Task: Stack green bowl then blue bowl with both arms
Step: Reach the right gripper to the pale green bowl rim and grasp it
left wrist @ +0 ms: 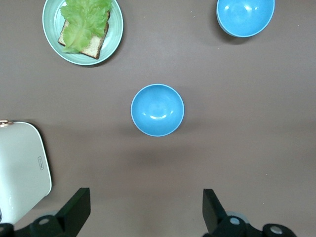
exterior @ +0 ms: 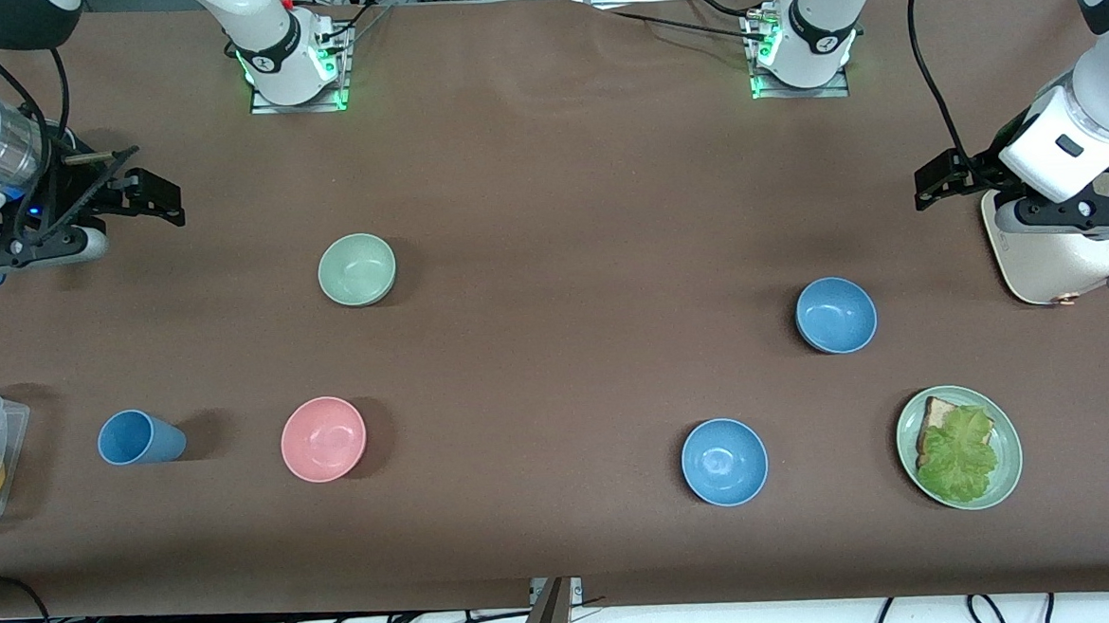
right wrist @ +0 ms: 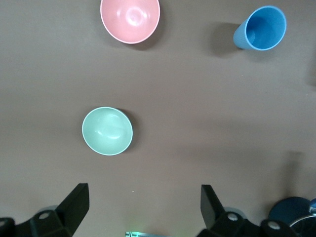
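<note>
The green bowl [exterior: 357,270] sits upright toward the right arm's end, farther from the front camera than the pink bowl [exterior: 323,438]; it looks light, rigid and smooth, so grip its rim. The blue bowl [exterior: 836,315] lies toward the left arm's end. The right gripper [right wrist: 143,207] and left gripper [left wrist: 145,210] wait aloft with jaws apart.

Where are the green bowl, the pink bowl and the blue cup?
green bowl [exterior: 357,270], front view, on the inner floor of the bowl.
pink bowl [exterior: 323,438], front view, on the inside centre.
blue cup [exterior: 140,438], front view, on its side wall.
</note>
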